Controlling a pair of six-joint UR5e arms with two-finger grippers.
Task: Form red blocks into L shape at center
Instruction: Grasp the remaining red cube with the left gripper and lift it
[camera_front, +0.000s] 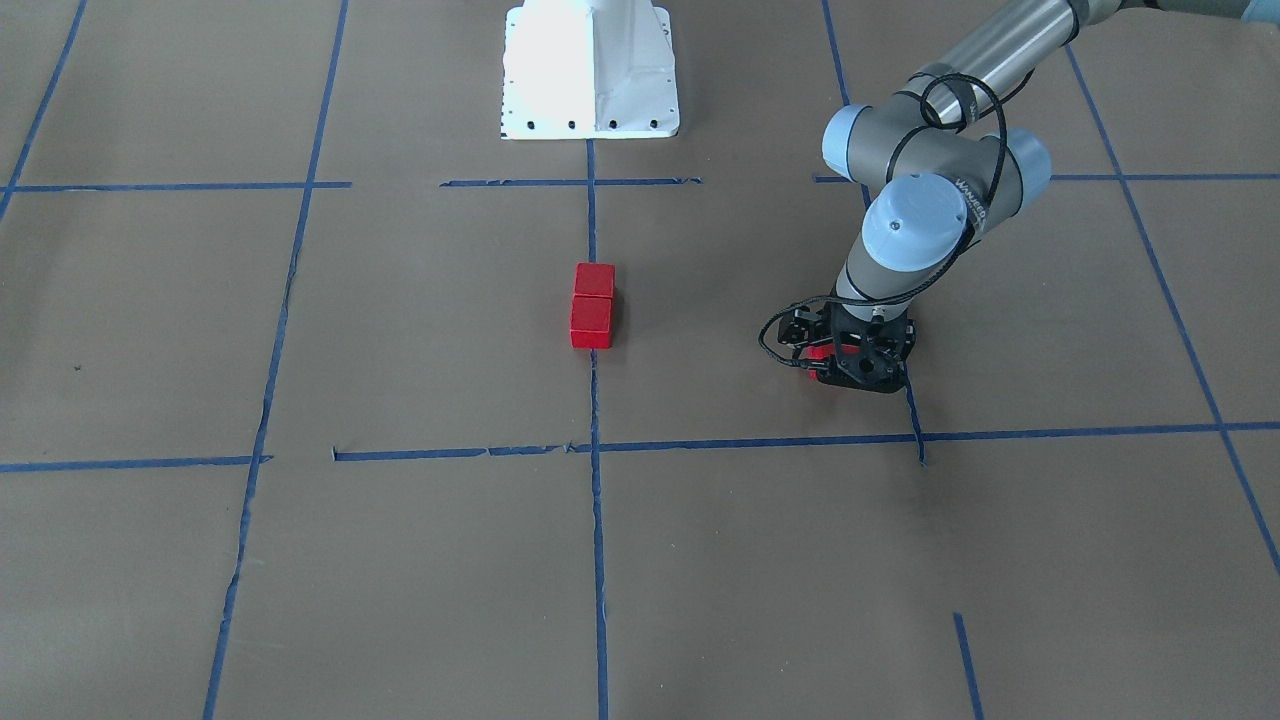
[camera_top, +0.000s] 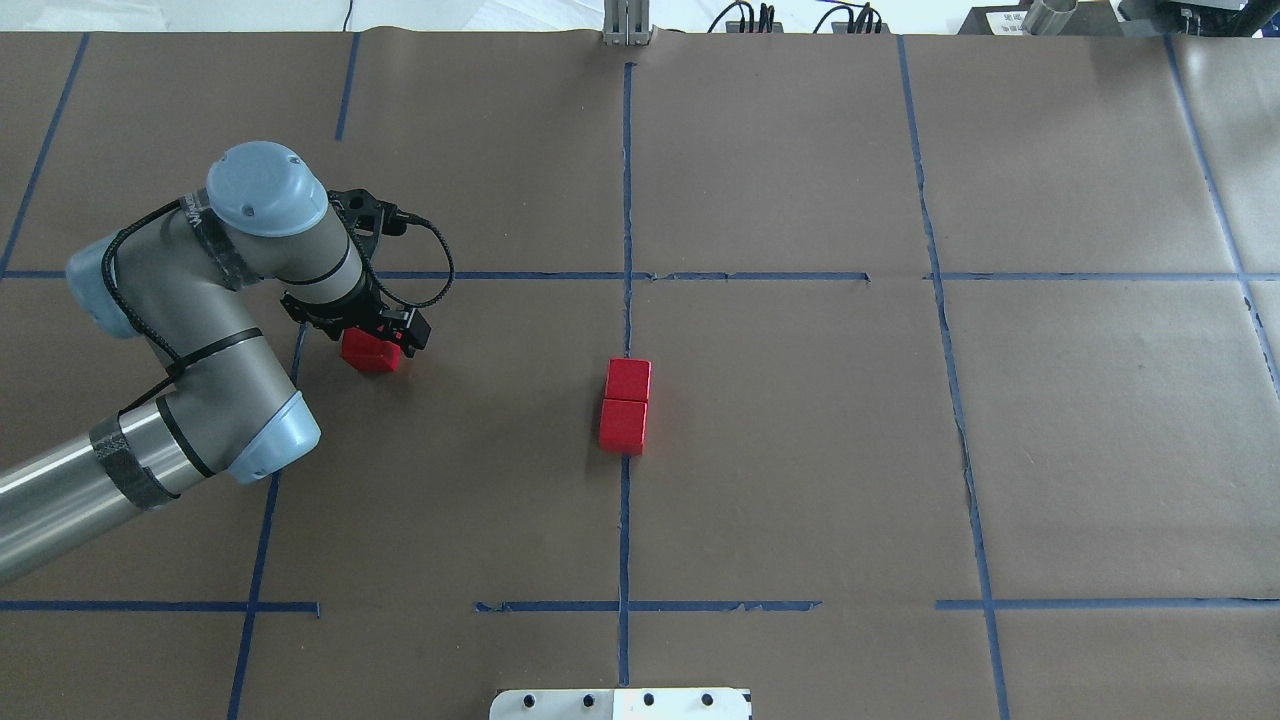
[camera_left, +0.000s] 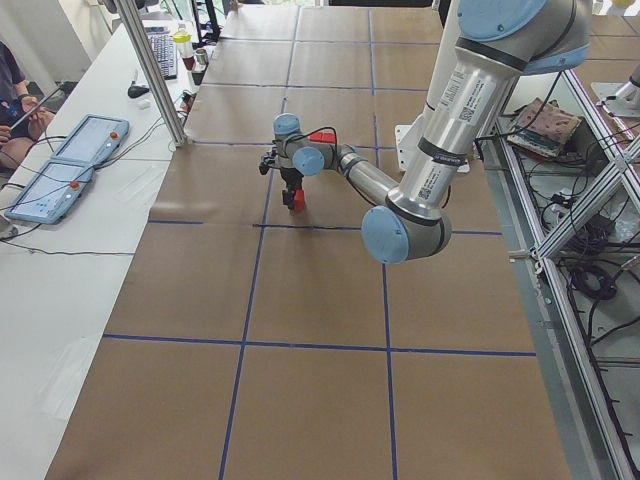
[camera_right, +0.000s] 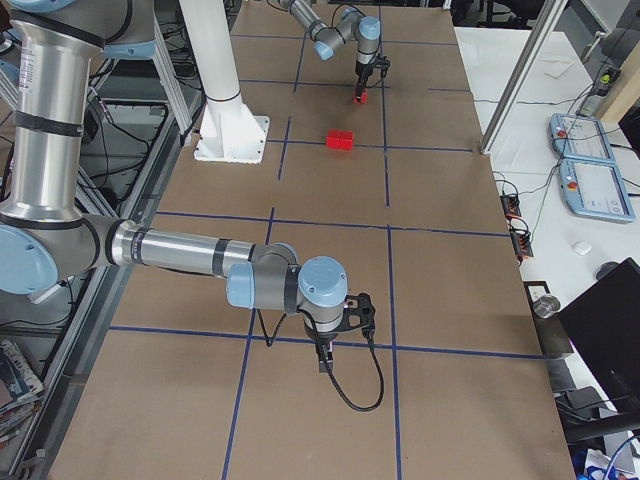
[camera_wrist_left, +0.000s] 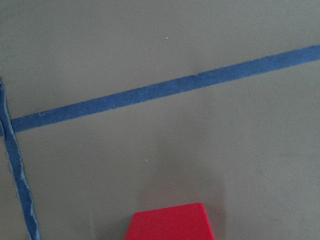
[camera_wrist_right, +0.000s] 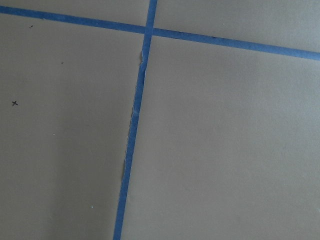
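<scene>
Closest to me, at the robot's right end of the table (camera_top: 800, 450), the right gripper (camera_right: 322, 358) hangs low over bare paper beside a crossing of blue tape (camera_wrist_right: 135, 130). It is nowhere near the work, and I cannot tell whether it is open or closed.

Further along, at the centre, two red blocks (camera_top: 625, 403) sit touching, end to end on the middle tape line. I take that as the long leg of the L, already laid.

Farthest off, at about 9 o'clock from that pair with the robot at 6, the left gripper (camera_front: 845, 360) is down over the third red block (camera_top: 368, 354). Whether it has clamped the cube I cannot tell.

What is left, by my reckoning, is carrying this block in and setting it sideways against one end of the pair.
</scene>
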